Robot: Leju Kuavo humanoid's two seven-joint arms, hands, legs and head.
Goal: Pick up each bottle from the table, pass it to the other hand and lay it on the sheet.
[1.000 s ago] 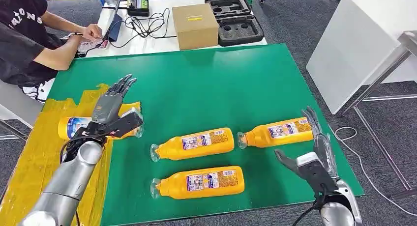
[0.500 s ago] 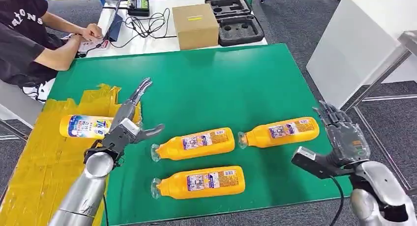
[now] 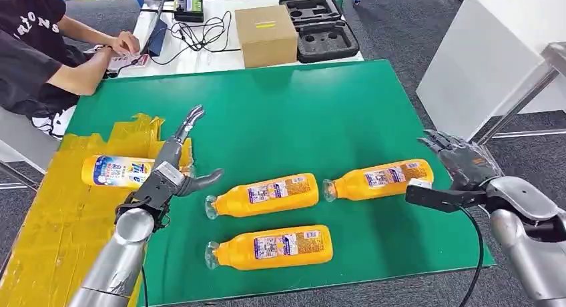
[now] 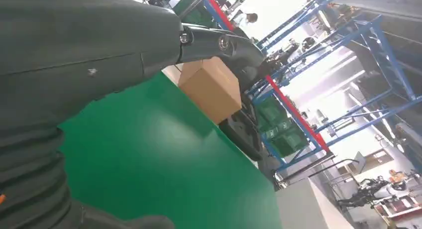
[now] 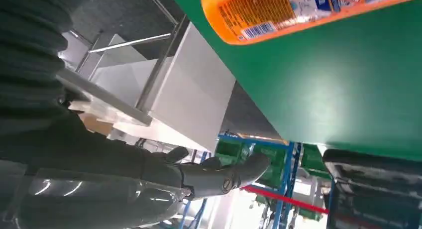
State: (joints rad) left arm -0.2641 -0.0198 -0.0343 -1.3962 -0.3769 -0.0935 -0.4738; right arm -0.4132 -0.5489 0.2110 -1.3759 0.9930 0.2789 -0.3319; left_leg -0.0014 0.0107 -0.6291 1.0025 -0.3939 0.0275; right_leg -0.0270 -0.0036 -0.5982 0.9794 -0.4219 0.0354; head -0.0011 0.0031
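Note:
Three orange bottles lie on the green table (image 3: 300,113): one in the middle (image 3: 263,195), one nearer the front edge (image 3: 272,247), one to the right (image 3: 379,179). A fourth bottle (image 3: 117,171) with a blue label lies on the yellow sheet (image 3: 53,220) at the left. My left hand (image 3: 175,168) hovers open at the sheet's right edge, just right of that bottle, holding nothing. At the table's right edge my right hand (image 3: 460,167) is open with fingers spread, beside the base of the right bottle (image 5: 308,10); contact is unclear.
A person (image 3: 40,53) sits at the far left corner with a hand on the white table behind. A cardboard box (image 3: 265,35), black foam tray (image 3: 320,28) and cables rest there. A white cabinet (image 3: 494,53) stands to the right.
My left hand let go of the blue-labelled bottle on the sheet and drew right, off it. My right hand came down and swung toward the right bottle's base.

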